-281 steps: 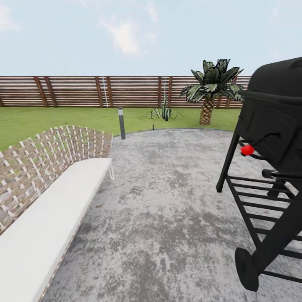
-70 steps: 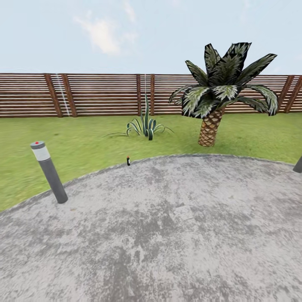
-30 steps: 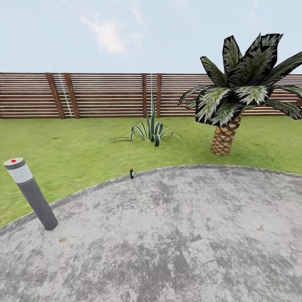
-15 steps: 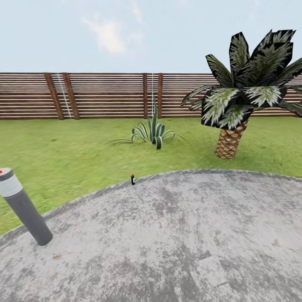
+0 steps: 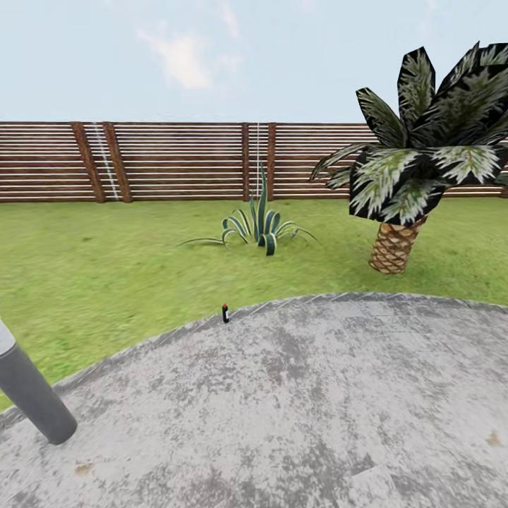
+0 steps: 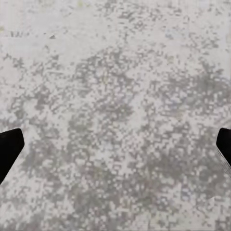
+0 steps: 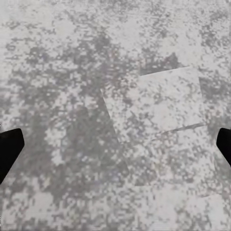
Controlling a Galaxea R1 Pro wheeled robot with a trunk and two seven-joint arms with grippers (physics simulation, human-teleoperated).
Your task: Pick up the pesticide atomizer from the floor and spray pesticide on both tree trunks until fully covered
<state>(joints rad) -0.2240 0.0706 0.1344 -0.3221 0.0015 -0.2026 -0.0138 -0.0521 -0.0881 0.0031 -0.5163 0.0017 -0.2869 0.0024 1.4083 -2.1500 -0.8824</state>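
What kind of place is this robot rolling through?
It looks like a fenced back garden: a green lawn, a brown slatted wooden fence, a short palm, and a grey paved patio.

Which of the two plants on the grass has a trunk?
The short palm on the right, with a woven-looking brown trunk; the spiky green plant beside it fans straight from the lawn.

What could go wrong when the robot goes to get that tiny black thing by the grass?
The pesticide atomizer stands upright, small and thin, right on the paving's edge, so a clumsy approach might tip it into the grass. The grey post stands close at the left, so a leftward turn could bump it.
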